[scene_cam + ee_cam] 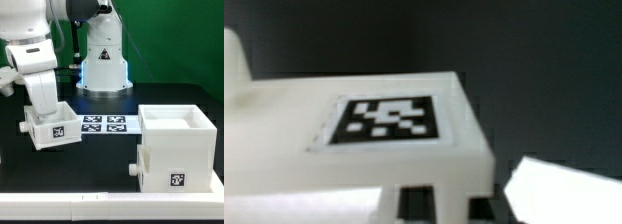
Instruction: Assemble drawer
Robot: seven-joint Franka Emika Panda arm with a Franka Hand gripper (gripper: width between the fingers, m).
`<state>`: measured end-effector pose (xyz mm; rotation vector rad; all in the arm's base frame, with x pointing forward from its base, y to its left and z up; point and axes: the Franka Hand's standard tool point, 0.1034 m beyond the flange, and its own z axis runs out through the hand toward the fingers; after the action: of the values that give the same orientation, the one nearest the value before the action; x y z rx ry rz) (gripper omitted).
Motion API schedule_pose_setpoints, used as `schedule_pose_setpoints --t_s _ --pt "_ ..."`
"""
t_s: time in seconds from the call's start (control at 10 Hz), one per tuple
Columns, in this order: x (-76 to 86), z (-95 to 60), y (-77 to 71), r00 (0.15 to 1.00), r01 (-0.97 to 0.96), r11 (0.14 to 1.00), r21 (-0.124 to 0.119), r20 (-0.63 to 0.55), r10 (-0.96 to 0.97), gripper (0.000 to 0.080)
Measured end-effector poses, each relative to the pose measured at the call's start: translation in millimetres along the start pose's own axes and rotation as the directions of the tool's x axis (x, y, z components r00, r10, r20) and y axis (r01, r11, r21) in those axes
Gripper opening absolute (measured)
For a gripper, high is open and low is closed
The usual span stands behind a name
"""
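Observation:
A small white drawer tray (52, 126) with a tag on its front sits at the exterior view's left, slightly tilted. My gripper (47, 104) reaches down into it from above, with the fingertips hidden inside. It looks shut on the tray's wall. In the wrist view the tray's tagged face (388, 118) takes up the lower left, close and blurred. The large white hollow shell (176, 132) stands at the exterior view's right. A tagged box part (165, 172) sits low at its front, and a small knob (133, 168) sticks out to the left.
The marker board (106, 124) lies flat on the dark table between the tray and the shell. The robot's white base (102, 62) stands behind it. A pale strip (110, 208) runs along the table's near edge.

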<state>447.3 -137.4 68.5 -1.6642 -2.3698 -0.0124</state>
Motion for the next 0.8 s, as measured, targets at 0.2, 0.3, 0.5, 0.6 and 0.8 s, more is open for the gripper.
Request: schedule_pose_setpoints --t_s 0.2,0.3,0.5,0.6,0.8 --pt "-10.0 -0.9 -3.5 0.996 0.002 0.999 -0.048 -0.093 -0.006 0.0035" --pt "-8.8 -0.3 -3.0 0.996 -0.006 0.999 -0.041 -0.087 0.002 0.0035" --pt "-7.7 0.4 -2.8 0.996 -0.005 0.999 -0.04 -0.089 0.001 0.0035" --pt "-0.7 -0.3 0.3 0.989 -0.114 0.993 -0.035 -0.096 0.11 0.0035" --pt "48.9 -8.5 45.5 0.951 -0.299 0.954 -0.027 -0.093 0.295 0.0035"
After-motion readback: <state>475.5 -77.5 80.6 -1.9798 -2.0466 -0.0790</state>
